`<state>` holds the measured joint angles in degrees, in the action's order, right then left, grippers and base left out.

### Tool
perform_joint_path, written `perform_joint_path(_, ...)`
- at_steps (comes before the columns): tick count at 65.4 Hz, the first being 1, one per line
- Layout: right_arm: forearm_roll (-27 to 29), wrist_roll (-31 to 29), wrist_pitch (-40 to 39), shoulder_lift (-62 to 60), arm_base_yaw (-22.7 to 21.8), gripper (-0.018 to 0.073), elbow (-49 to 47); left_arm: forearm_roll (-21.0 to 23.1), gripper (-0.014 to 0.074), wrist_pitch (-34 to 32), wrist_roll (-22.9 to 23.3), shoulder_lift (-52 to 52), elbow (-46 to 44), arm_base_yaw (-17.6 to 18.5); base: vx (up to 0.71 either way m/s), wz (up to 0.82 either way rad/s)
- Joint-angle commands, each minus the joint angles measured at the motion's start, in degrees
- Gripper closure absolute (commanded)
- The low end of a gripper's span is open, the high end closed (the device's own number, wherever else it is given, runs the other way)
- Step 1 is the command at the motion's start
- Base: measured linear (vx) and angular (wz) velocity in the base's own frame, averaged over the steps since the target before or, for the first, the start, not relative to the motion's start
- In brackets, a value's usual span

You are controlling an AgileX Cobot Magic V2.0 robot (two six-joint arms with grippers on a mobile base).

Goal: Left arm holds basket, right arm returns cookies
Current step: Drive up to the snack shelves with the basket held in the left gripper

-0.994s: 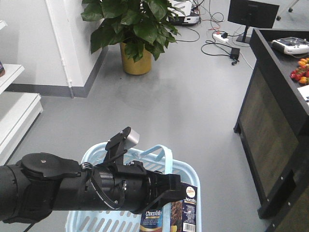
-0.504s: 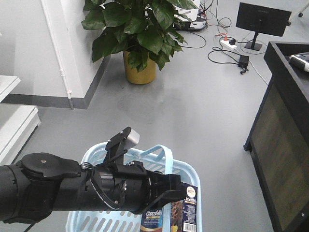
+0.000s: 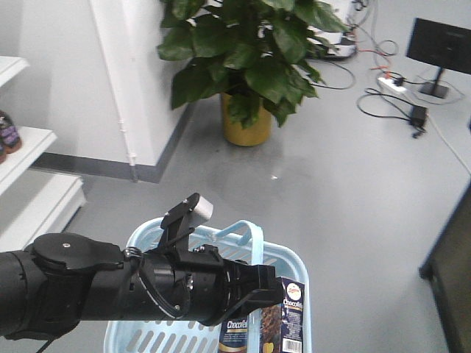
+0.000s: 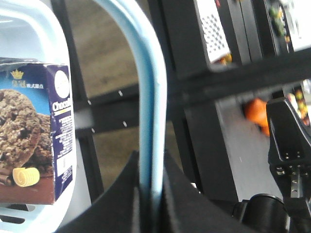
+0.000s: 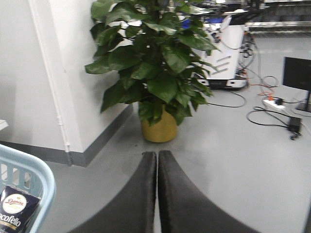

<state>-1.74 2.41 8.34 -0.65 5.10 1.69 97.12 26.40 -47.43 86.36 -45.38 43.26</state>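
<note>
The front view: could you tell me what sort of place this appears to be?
Probably a mock shop inside a lab or office: stocked white shelves, a shopping basket, and a monitor and power strip on the floor.

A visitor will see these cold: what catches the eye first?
The bulky black left arm fills the front view's lower left, holding a light-blue basket with the navy cookies box upright inside it. Behind, a big leafy potted plant stands by the white wall corner. The right gripper, shut and empty, points toward that plant.
</note>
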Motion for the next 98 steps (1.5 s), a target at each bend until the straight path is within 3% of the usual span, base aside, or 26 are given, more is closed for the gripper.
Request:
perform_joint_path(1, -0.2, -0.1, -4.5, -0.6, -0.2, 0.0568, 0.0, 2.2, 0.0603, 2.2, -0.3, -2.5, -1.6, 0.2, 0.31, 0.4)
perform_joint_path(98, -0.2, -0.1, -4.5, -0.6, -0.2, 0.0568, 0.0, 2.2, 0.0603, 2.2, -0.3, -2.5, -1.6, 0.2, 0.21, 0.6)
